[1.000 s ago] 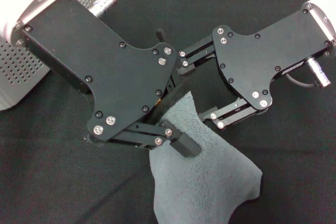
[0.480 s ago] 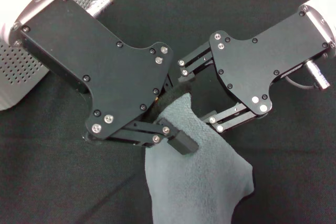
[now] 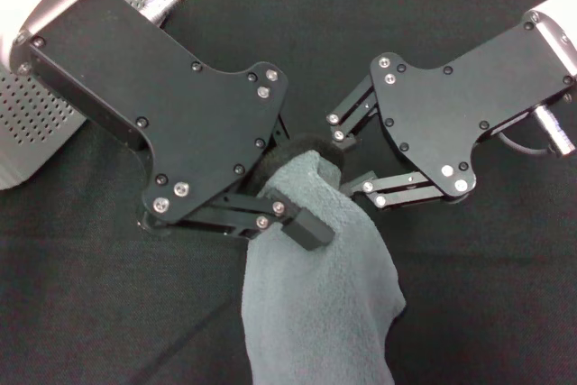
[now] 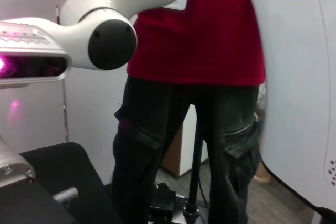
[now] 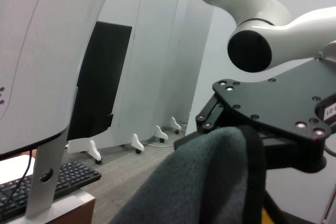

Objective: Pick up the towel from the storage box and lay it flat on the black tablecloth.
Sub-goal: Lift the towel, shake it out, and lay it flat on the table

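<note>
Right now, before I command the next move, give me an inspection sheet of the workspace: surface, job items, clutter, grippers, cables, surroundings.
Surface: black tablecloth covers the table, faint creases.
Towel: towel is out of the box, lifted and hanging bunched, not laid flat.
Storage box: storage box at the robot's left edge; its inside is hidden.
Clutter: nothing seen.
Left gripper: left gripper shut on the towel's top fold.
Right gripper: right gripper beside the fold, fingers closing on the towel.
Cables: grey cable at the right wrist.
Surroundings: person in red shirt stands close; keyboard and partitions beyond.
</note>
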`<action>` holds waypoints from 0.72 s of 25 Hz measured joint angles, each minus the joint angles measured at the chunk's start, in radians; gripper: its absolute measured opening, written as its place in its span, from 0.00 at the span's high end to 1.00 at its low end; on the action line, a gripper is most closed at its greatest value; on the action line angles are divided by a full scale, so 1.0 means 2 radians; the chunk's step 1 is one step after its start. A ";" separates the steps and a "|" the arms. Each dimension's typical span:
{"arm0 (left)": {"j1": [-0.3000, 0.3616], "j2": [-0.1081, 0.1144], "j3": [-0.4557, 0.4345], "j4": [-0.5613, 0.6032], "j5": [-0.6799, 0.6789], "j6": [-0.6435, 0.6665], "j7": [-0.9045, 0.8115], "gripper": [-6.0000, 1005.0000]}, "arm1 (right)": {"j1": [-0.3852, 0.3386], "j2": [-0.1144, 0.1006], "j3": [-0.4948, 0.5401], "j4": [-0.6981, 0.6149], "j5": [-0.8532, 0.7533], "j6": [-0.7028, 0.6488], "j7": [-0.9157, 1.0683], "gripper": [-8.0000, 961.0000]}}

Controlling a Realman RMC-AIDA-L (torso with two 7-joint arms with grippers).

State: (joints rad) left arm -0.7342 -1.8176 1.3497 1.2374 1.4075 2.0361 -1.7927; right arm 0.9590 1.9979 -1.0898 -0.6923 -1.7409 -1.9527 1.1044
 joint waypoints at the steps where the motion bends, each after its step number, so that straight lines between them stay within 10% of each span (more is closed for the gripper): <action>1: 0.000 0.000 -0.001 -0.001 0.000 0.000 0.000 0.98 | -0.003 0.000 0.000 -0.003 0.001 0.000 0.000 0.74; 18: 0.007 0.000 -0.014 -0.002 0.002 0.000 0.001 0.98 | -0.016 0.000 0.002 -0.017 0.002 -0.016 0.001 0.88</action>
State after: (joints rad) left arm -0.7192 -1.8176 1.3225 1.2335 1.4116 2.0355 -1.7916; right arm 0.9266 1.9980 -1.0859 -0.7257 -1.7362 -1.9846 1.1064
